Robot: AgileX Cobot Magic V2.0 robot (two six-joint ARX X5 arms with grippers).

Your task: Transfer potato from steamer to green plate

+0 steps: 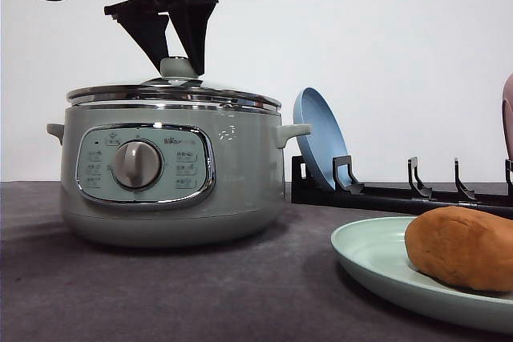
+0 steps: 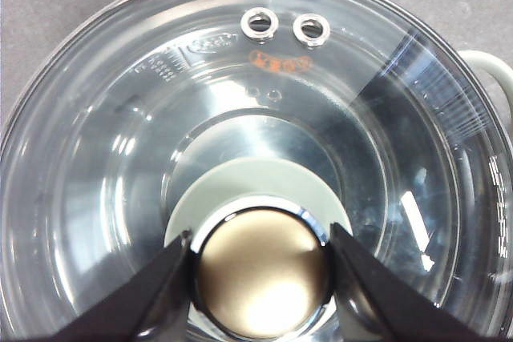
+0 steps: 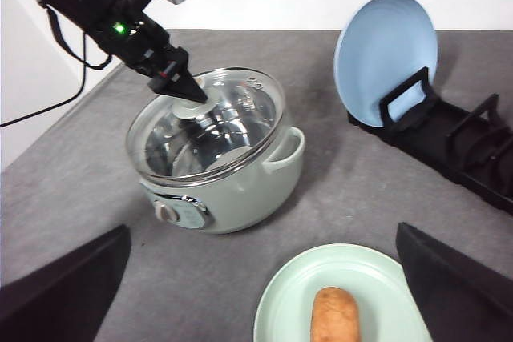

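Left gripper [image 2: 260, 278]: jaws spread either side of the lid knob [image 1: 179, 67], fingertips at its flanks; contact cannot be told. Glass lid [image 3: 210, 122] seated on the steamer [image 1: 172, 174]. Right gripper [image 3: 264, 294]: jaws wide apart, holding nothing, above the green plate [image 3: 353, 278]. Potato [image 1: 463, 247] lies on that plate. Blue plate [image 1: 319, 146] stands upright in the black rack [image 1: 401, 194].
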